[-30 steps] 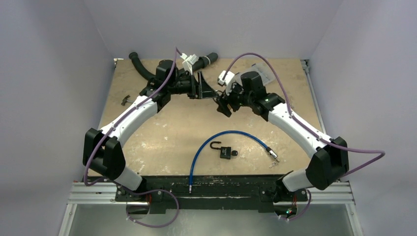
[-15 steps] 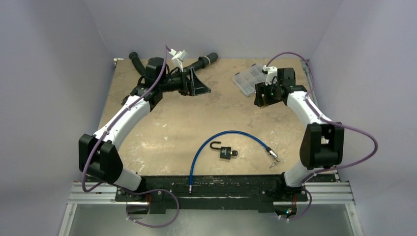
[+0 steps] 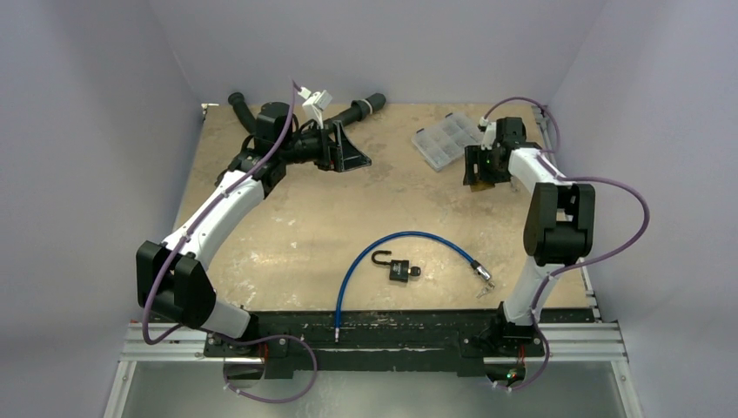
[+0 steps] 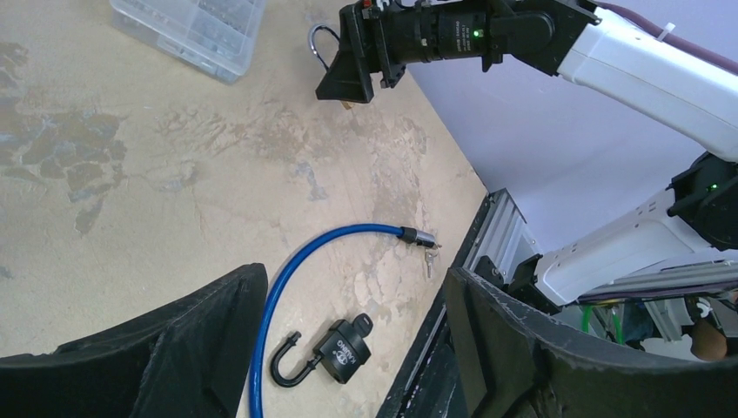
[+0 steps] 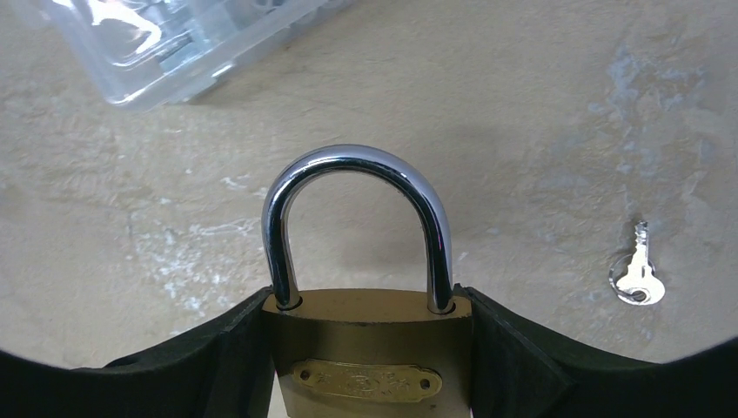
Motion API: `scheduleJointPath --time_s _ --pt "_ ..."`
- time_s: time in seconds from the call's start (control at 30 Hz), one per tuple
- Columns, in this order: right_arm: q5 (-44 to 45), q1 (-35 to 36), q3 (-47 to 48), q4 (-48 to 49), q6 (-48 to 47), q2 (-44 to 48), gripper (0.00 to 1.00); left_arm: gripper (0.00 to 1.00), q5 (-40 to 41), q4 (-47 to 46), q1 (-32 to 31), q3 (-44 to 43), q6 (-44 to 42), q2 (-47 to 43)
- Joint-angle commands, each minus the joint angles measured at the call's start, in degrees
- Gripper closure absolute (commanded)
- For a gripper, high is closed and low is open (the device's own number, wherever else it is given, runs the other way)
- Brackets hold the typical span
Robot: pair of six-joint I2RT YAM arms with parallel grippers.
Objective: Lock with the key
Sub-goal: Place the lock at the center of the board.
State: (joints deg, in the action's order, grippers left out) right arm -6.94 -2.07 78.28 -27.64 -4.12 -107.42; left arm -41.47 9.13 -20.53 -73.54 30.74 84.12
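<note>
The right hand (image 3: 478, 172), clamped on the brass padlock (image 5: 365, 370), is now swung out to 2 o'clock; the left hand (image 3: 346, 152), at 11 o'clock, is spread wider, empty; the key (image 5: 637, 277) is left untaken on the table (image 3: 305, 226)

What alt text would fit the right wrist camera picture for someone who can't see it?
A brass padlock with a shiny steel shackle sits gripped in the right pincer, seen close up. On the scuffed table behind it lie a small ringed key at right and a clear plastic box at upper left.
</note>
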Motion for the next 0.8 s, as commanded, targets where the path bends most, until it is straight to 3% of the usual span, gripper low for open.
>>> scheduleJointPath --time_s 0.0,0.33,0.77 --pt "0.78 -1.53 4.09 3.18 0.12 -0.42 0.53 0.21 0.17 -0.03 0.08 -1.08 -1.47 -1.21" --pt "1.97 -3.86 5.81 3.87 -2.28 -5.32 0.49 0.21 -0.23 0.0 0.14 -1.15 -1.61 0.12" --pt "5.52 -4.35 4.86 6.91 -1.95 -7.53 0.32 0.21 -0.13 -0.07 0.19 -1.72 -1.7 1.48"
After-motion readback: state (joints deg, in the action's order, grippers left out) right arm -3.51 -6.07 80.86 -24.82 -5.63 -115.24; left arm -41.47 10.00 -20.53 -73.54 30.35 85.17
